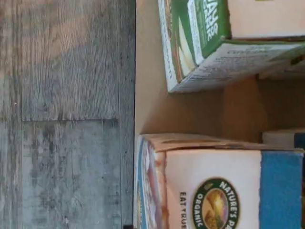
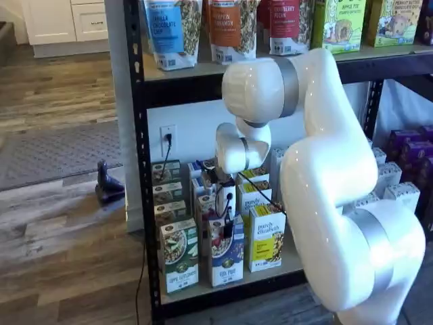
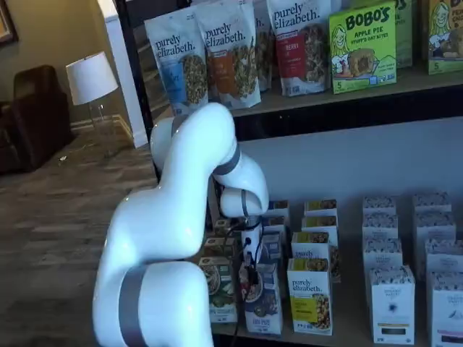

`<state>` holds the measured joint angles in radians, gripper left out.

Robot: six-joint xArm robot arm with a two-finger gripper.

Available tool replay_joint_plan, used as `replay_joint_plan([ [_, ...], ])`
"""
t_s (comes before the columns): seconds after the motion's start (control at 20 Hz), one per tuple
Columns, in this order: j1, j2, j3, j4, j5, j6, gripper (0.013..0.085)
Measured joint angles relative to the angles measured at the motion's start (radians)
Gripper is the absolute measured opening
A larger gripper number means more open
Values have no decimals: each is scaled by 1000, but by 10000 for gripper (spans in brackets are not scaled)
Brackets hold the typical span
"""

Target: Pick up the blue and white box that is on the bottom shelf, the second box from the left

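The blue and white box [image 2: 227, 263] stands upright at the front of the bottom shelf [image 2: 284, 265], between a green-and-white carton [image 2: 179, 254] and a yellow carton [image 2: 266, 237]. It also shows in a shelf view [image 3: 263, 302]. My gripper [image 2: 229, 226] is lowered at the box, with its black fingers below the box's top and a cable at the box's upper edge; it also shows in a shelf view [image 3: 252, 273]. No gap or grip can be made out. In the wrist view, the blue and white box [image 1: 224, 191] and the green carton [image 1: 214, 43] stand apart on the beige board [image 1: 190, 109].
More cartons stand in rows behind the front ones. White boxes [image 3: 392, 303] fill the shelf's right part. Bags [image 2: 231, 27] stand on the shelf above. A black upright [image 2: 139, 169] edges the rack. Grey wood floor [image 1: 66, 114] lies in front.
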<state>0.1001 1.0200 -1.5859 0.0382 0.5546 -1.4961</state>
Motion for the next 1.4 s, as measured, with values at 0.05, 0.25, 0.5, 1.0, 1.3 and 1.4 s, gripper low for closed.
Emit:
replay_joint_plan([
  [0.05, 0, 4, -5, -5, 3, 5, 850],
  [0.25, 2, 22, -19, -30, 11, 28, 850],
  [0.5, 3, 36, -23, -47, 8, 43, 850],
  [1.0, 3, 60, -32, -56, -12, 50, 850],
  [1.3, 1, 66, -41, -65, 6, 56, 850],
  [1.4, 1, 66, -43, -66, 12, 57, 810],
])
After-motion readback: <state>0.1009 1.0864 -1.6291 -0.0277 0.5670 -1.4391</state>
